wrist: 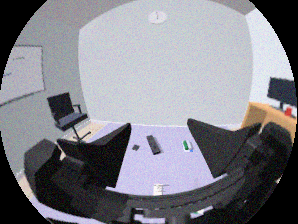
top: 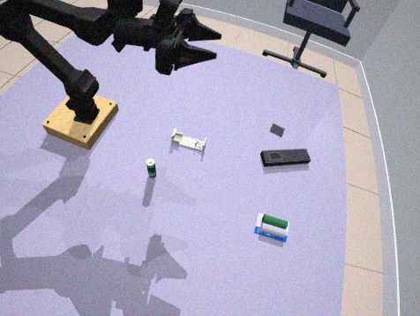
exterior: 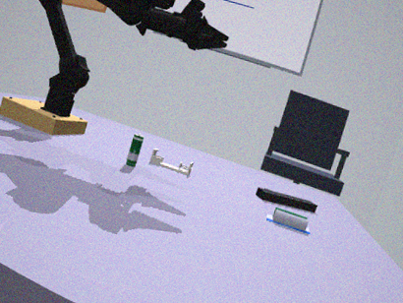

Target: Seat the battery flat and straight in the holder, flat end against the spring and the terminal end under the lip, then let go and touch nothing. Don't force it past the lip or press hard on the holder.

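Note:
The battery (top: 152, 169) (exterior: 134, 151), green with a pale band, stands upright on the table, left of the holder in the top and exterior views. The white holder (top: 190, 142) (exterior: 172, 167) (wrist: 158, 189) lies empty on the table, with a raised part at each end. Which end has the spring is too small to tell. My gripper (top: 218, 46) (exterior: 226, 42) (wrist: 159, 124) is open, with nothing between its fingers, and hangs high above the table, well away from both. In the wrist view, my gripper body hides much of the near table.
A black box (top: 287, 157) (exterior: 287, 201) (wrist: 153, 144) and a small dark square (top: 277, 130) (wrist: 136, 148) lie right of the holder in the top view. A blue-edged white piece with a green cylinder (top: 274, 221) (wrist: 185, 145) and a white cylinder (top: 273, 229) (exterior: 290, 220) lies nearer that camera.

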Controlling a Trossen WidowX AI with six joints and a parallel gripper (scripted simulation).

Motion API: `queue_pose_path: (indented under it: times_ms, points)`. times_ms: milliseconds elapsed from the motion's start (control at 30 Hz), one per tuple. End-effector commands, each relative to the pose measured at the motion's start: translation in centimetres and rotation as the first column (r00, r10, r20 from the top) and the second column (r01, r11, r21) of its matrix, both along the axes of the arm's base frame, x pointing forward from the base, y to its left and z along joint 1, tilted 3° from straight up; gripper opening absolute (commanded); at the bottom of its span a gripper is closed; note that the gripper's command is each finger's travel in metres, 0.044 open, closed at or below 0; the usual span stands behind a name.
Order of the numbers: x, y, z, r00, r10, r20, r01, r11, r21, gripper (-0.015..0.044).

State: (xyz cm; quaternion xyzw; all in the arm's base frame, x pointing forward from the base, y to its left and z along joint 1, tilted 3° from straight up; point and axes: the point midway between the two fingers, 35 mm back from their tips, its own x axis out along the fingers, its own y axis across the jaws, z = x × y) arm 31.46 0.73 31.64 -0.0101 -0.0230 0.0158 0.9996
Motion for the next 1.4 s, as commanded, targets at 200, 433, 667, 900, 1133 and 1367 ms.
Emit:
queue_pose_path:
  times_ms: [200, 433, 667, 900, 1133, 1367]
  points:
    - [3.4, -4.5, -7.1, 0.870, -0.097, -0.483, 0.250, 0.932, 0.262, 0.0216]
    - [1.4, -9.8, -15.0, 0.405, -0.088, -0.910, 0.761, 0.583, 0.283, 0.0032]
    - [-2.3, -12.2, -17.8, 0.036, 0.033, -0.999, 0.969, 0.245, 0.043, 0.0000]
    - [-2.3, -12.2, -17.8, 0.036, 0.033, -0.999, 0.969, 0.245, 0.043, 0.0000]
    - [-2.1, -12.2, -18.9, 0.036, 0.033, -0.999, 0.969, 0.245, 0.043, 0.0000]
    - [-1.7, -12.3, -24.6, 0.036, 0.033, -0.999, 0.969, 0.245, 0.043, 0.0000]
